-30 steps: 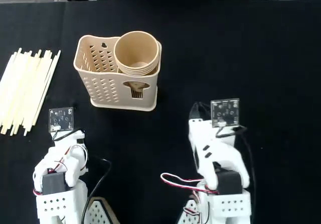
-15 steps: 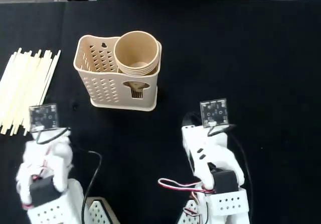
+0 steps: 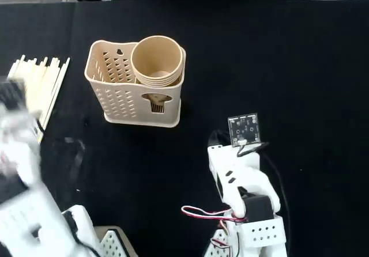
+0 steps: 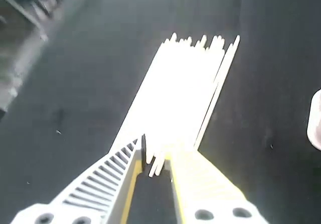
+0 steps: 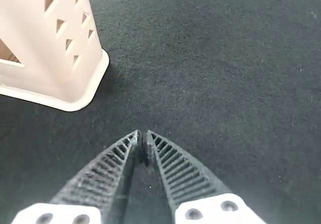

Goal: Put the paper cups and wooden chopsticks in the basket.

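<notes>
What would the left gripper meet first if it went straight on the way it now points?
The wooden chopsticks: the left gripper points straight at the pile, their near ends just ahead of its tips. Whether they touch already is unclear.

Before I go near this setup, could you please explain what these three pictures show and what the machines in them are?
These are two small robot arms standing side by side at a black table. The high view looks down from a fixed camera: the right arm is near the bottom, and the left arm is a blur at the left edge. The other two pictures come from a camera on each arm's wrist, looking along its gripper. On the table stands a basket with a stack of paper cups in one compartment. A bundle of wooden chopsticks lies flat off to its side, apart from it. The left gripper is slightly open over the chopsticks' near ends; whether it touches them is too blurred to tell. The right gripper is shut on nothing, above bare table next to the basket.
</notes>
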`<state>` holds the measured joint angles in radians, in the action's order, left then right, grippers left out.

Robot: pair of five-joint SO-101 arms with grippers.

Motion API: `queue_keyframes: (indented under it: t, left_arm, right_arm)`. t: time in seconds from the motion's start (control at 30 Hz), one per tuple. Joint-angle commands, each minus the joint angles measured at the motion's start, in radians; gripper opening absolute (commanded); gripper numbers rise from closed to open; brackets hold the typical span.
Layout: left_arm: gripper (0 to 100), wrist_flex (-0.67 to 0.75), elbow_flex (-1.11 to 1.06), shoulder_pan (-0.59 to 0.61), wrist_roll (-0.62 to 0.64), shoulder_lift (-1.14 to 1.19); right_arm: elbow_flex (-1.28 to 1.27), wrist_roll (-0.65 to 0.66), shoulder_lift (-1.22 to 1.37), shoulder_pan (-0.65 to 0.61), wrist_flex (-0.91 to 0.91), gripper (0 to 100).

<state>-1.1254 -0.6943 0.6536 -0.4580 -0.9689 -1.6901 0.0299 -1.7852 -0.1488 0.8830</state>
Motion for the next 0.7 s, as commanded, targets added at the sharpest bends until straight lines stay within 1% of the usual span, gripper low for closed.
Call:
queue_keyframes:
  t: [0.0,0.1,0.23,0.43,0.67]
  left_arm:
    - [12,-0.075,0.317,0.010,-0.012,0.402]
    - [16,-0.160,0.510,0.002,-0.012,0.626]
    - [19,-0.207,0.730,-0.004,-0.011,0.879]
    - [21,-0.213,0.983,-0.022,-0.008,1.185]
    - [21,-0.213,1.253,-0.064,-0.008,1.461]
  right_arm:
    - [0.001,0.009,-0.012,-0.011,0.003,1.5]
    - [0.001,0.009,-0.012,-0.011,0.003,1.5]
    - [0.001,0.009,-0.012,-0.011,0.003,1.5]
    - [0.001,0.009,-0.012,-0.012,0.003,1.5]
    - [0.001,0.009,-0.010,-0.012,0.003,1.5]
